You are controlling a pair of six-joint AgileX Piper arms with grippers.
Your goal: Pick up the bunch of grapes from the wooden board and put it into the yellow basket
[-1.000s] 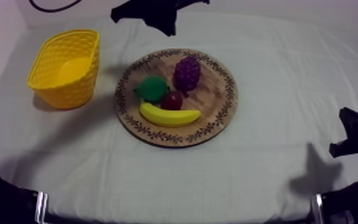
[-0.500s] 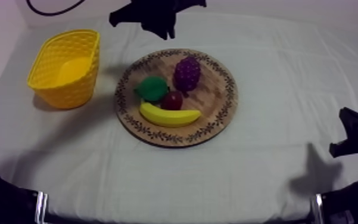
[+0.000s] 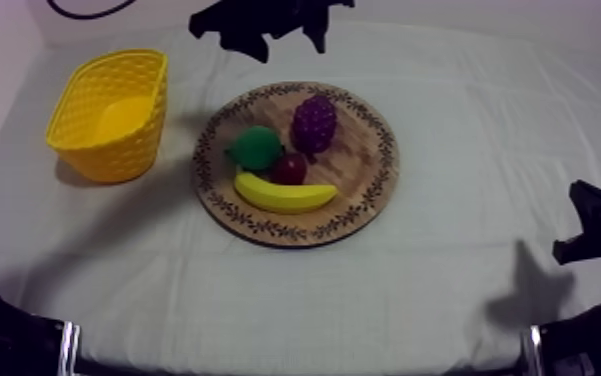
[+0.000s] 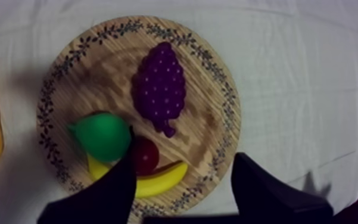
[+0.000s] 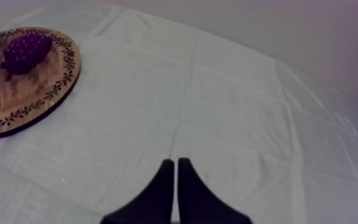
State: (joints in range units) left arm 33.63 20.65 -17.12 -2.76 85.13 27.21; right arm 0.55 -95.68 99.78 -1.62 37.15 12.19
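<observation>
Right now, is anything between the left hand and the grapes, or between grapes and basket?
Nothing visible does. The open left hand hangs above the board; the bunch of grapes lies uncovered below it, apart from the pear. Bare cloth lies between board and yellow basket.
</observation>
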